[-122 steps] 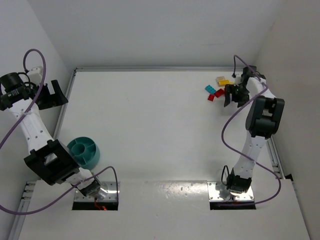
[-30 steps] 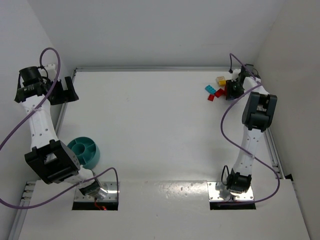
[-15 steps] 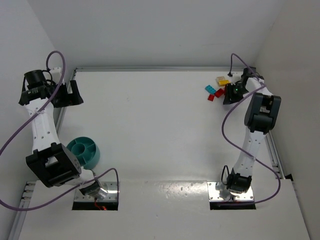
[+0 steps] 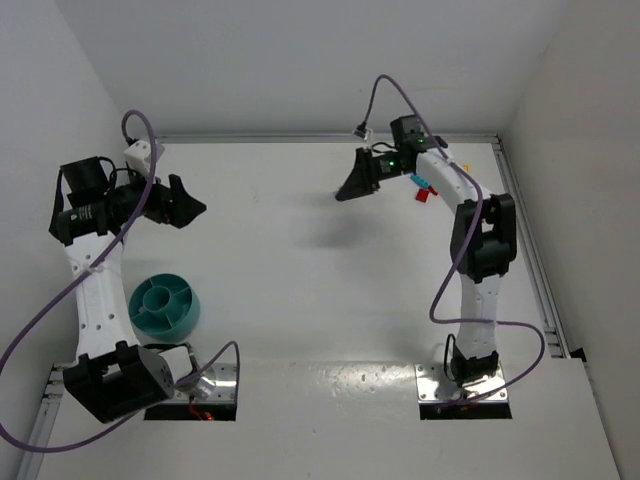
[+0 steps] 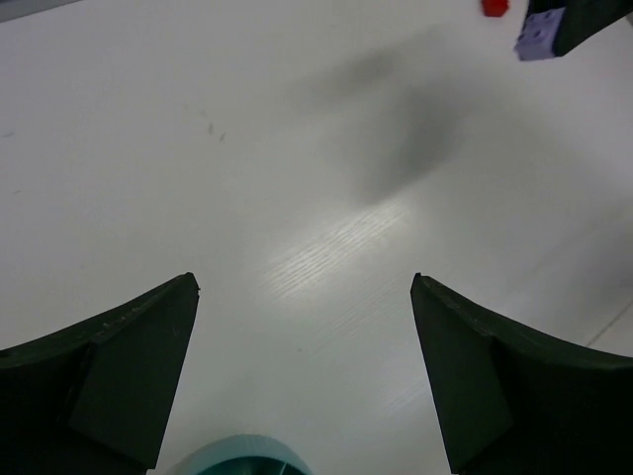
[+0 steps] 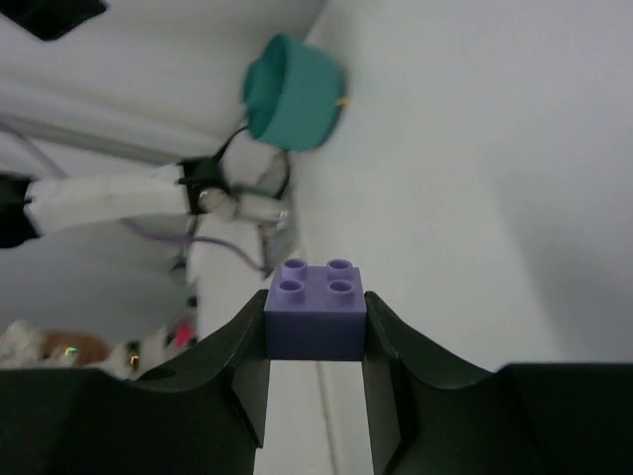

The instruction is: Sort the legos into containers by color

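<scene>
My right gripper is shut on a small purple-blue four-stud lego, clamped by its sides between the two fingertips. In the top view that gripper hangs over the far middle of the table. A blue lego and a red lego lie behind it, partly covered by the arm. The teal divided bowl stands near the left arm's base. My left gripper is open with nothing in it, raised beyond the bowl. In the left wrist view the left gripper shows the bowl's rim at the bottom edge.
The left wrist view catches the held lego and a red lego at the top right. The teal bowl is far off in the right wrist view. White walls close in the table on three sides.
The right gripper has closed on the purple-blue lego, lifted it from the pile at the far right and swung left toward the table's middle. The left gripper has moved right, away from the wall.
</scene>
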{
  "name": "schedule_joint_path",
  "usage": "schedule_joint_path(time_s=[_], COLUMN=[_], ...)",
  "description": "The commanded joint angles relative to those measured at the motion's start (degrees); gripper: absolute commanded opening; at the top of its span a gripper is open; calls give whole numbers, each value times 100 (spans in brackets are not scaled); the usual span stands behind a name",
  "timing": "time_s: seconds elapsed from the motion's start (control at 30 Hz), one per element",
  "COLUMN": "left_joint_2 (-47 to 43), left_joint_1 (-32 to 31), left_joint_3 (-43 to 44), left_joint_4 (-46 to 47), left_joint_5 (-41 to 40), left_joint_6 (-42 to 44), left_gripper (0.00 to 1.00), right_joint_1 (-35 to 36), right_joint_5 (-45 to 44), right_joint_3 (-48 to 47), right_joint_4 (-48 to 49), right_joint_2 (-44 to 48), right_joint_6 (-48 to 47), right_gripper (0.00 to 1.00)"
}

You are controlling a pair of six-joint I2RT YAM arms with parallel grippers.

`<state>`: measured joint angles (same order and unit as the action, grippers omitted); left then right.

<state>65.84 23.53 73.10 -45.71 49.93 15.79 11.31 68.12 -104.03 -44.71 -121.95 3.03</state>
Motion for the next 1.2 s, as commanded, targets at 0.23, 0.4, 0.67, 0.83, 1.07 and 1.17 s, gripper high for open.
schedule_joint_path(time_s=[0.23, 0.4, 0.67, 0.83, 1.07, 1.17], left_joint_2=[-538, -845, -1065, -915, -802, -749], left_joint_1=[-1594, -2405, -3178, -3688, -4093, -4093], left_joint_3=[-578, -972, -1325, -1395, -1658, -1659], left_joint_4=[370, 791, 2293, 2628, 3392, 3473], left_joint_5=[773, 97, -985, -985, -1293, -1363], left_joint_6=[302, 135, -884, -1244, -1692, -1755], left_gripper=[85, 76, 55, 50, 48, 47], right_joint_1=[1049, 1259, 1673, 1778, 1831, 1831], right_joint_5=[898, 528, 272, 272, 334, 386], right_joint_3=[1220, 911, 1332, 1447, 1614, 1666], right_joint_4=[10153, 9894, 9727, 9612, 9612, 9673], right_joint_2=[313, 57, 163, 268, 321, 373], right_joint_6=[9098, 9445, 9576, 9576, 9523, 9576], right_gripper=[0, 0, 0, 0, 0, 0])
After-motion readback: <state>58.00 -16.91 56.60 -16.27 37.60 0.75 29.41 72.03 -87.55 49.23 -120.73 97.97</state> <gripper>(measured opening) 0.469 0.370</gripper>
